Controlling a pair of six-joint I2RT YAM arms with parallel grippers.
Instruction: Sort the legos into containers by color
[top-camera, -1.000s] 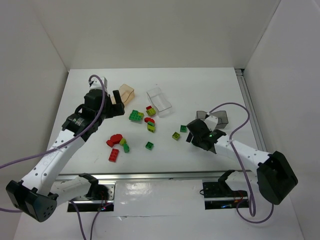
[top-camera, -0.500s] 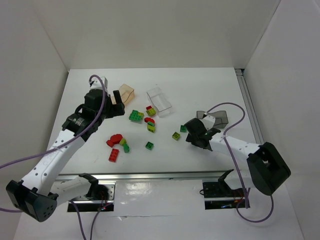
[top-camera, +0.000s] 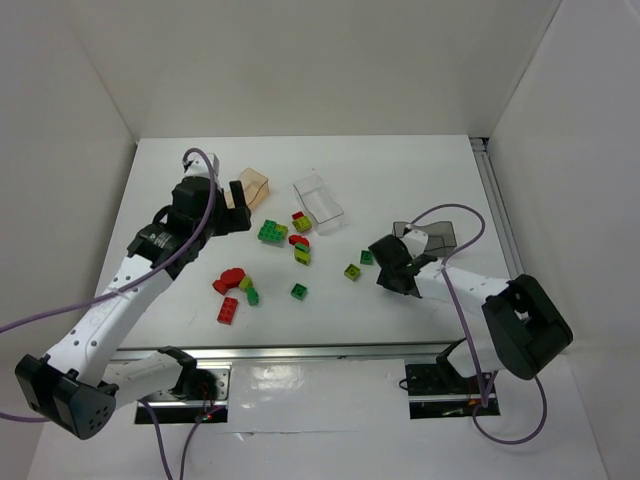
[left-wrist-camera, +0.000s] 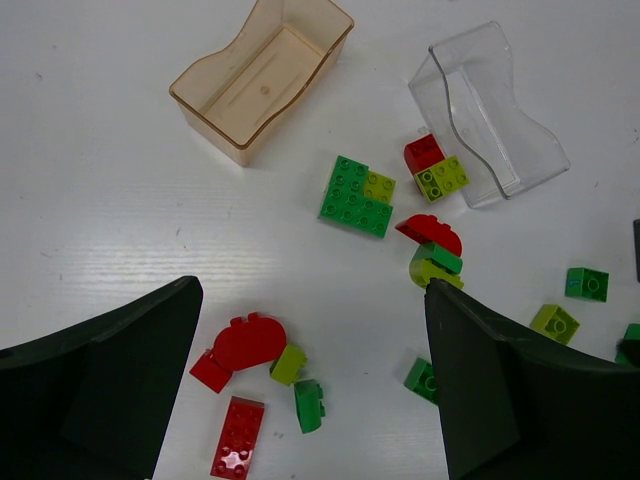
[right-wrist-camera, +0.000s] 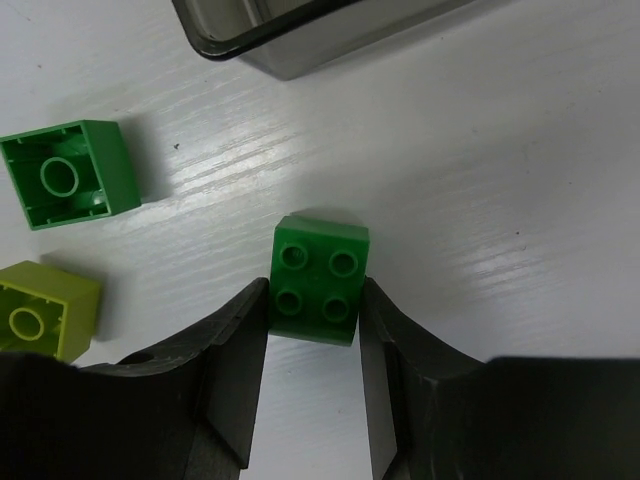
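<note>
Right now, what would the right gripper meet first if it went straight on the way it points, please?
The dark green brick between the fingers of the right gripper; beyond it lies the smoky grey tub, though depth is unclear.

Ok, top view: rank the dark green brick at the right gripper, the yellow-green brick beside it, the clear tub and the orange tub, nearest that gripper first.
1. dark green brick, between the right gripper's fingers
2. yellow-green brick, just left of it
3. clear tub, back and left
4. orange tub, farthest left

High overview, two downward close-ups of legos
</note>
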